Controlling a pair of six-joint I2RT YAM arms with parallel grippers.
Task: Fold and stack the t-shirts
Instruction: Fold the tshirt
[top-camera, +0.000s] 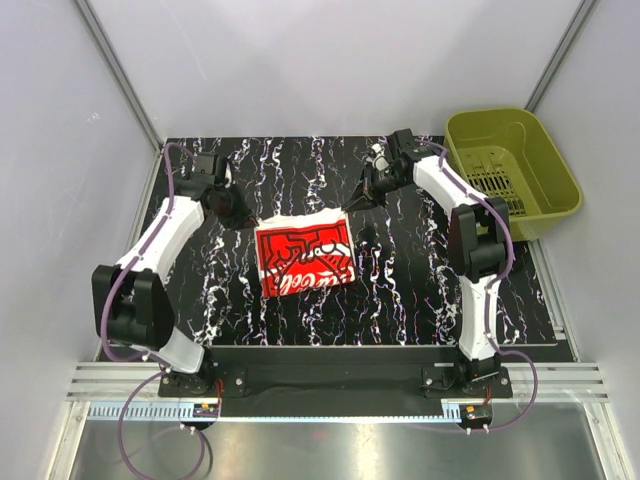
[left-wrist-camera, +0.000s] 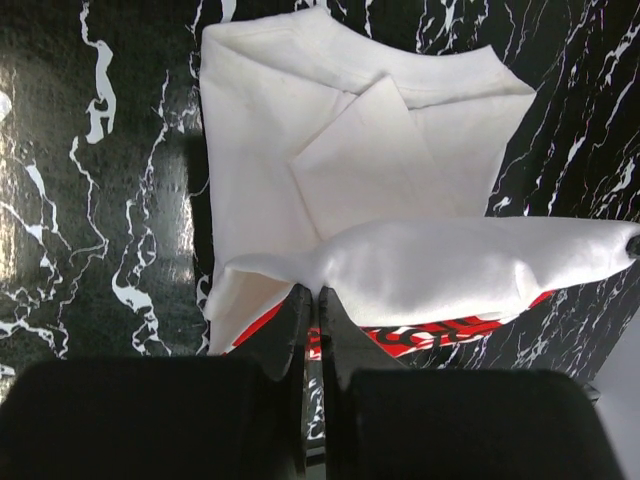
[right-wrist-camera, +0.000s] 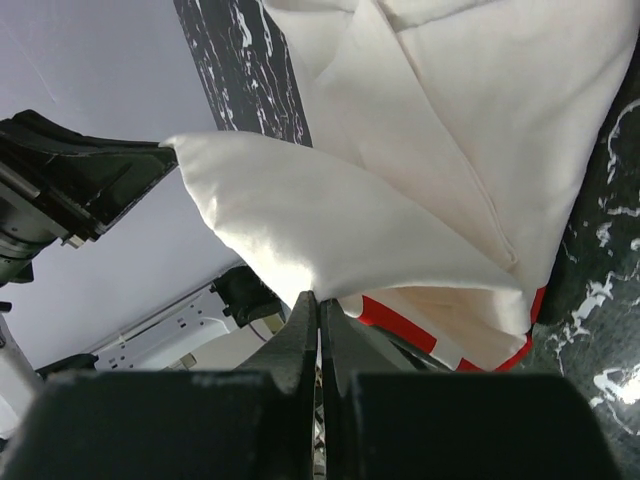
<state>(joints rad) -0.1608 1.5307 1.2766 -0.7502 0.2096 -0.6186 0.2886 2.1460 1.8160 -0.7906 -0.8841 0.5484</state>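
Observation:
A white t-shirt with a red printed front (top-camera: 305, 255) lies partly folded in the middle of the black marbled table. My left gripper (top-camera: 247, 216) is shut on its far left corner; in the left wrist view the jaws (left-wrist-camera: 312, 296) pinch a raised fold of white cloth (left-wrist-camera: 460, 265) above the flat shirt. My right gripper (top-camera: 358, 197) is shut on the far right corner; in the right wrist view the jaws (right-wrist-camera: 318, 300) pinch the same lifted white edge (right-wrist-camera: 320, 225). The red print shows beneath the fold in both wrist views.
An olive-green plastic basket (top-camera: 545, 205) stands at the table's right edge, behind the right arm. Grey walls enclose the table on the left, right and back. The black marbled table top (top-camera: 400, 300) surrounds the shirt.

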